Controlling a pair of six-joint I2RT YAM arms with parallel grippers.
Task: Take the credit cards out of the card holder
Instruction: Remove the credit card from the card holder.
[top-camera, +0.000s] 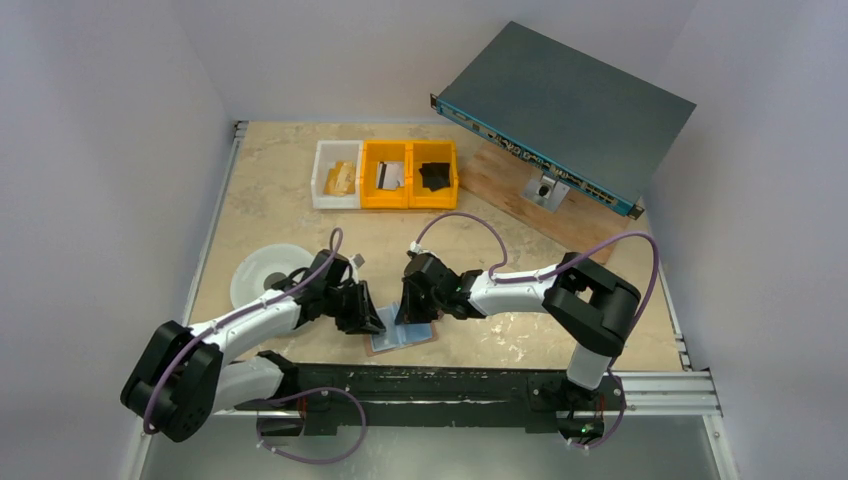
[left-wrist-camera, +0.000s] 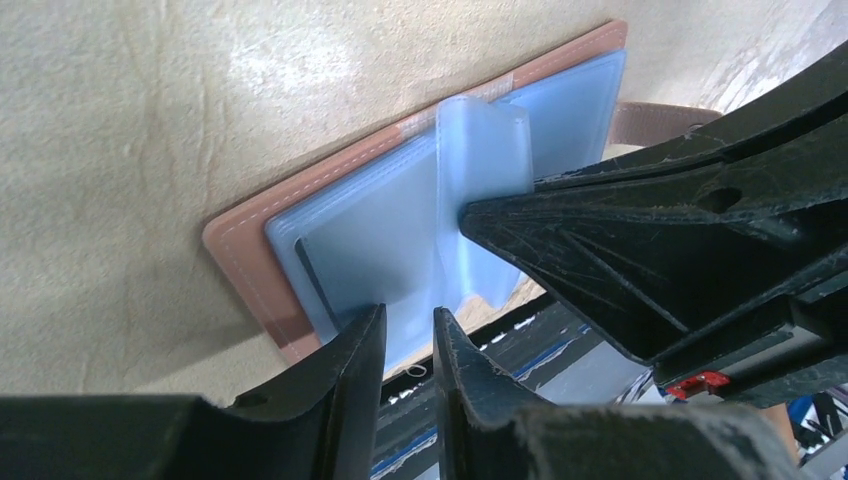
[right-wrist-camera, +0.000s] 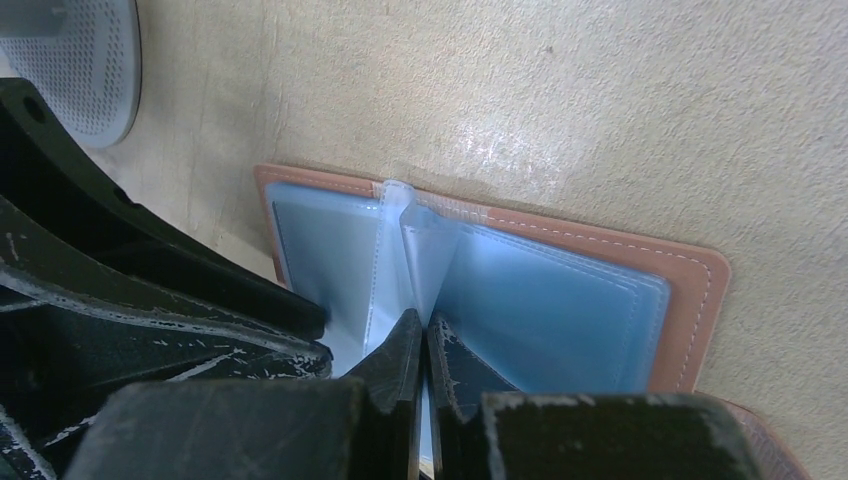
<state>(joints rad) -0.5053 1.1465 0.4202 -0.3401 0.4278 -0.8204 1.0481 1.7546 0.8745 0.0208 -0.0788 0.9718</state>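
My right gripper (right-wrist-camera: 421, 345) pinches the middle leaf of the open card holder (right-wrist-camera: 560, 300). At its nine o'clock, my left gripper (left-wrist-camera: 408, 335) straddles a blue leaf; clamped or not, I cannot tell.

Beige table (top-camera: 280, 200), open card holder (top-camera: 395, 342) lying flat, white round dish (top-camera: 250, 275), three bins (top-camera: 385, 200), wooden board (top-camera: 505, 185)

From above, the card holder (top-camera: 408, 338) is partly covered by the left claw (top-camera: 364, 320) and right claw (top-camera: 412, 310); its lower part shows on the bench (top-camera: 520, 330). In the left wrist view its strap (left-wrist-camera: 650, 120) runs under the right claw (snap end unseen). Whether the cloudy sleeves hold credit cards cannot be told, nor whether the left claw pinches anything. The yellow bins' (top-camera: 410, 202) contents are too small to name.
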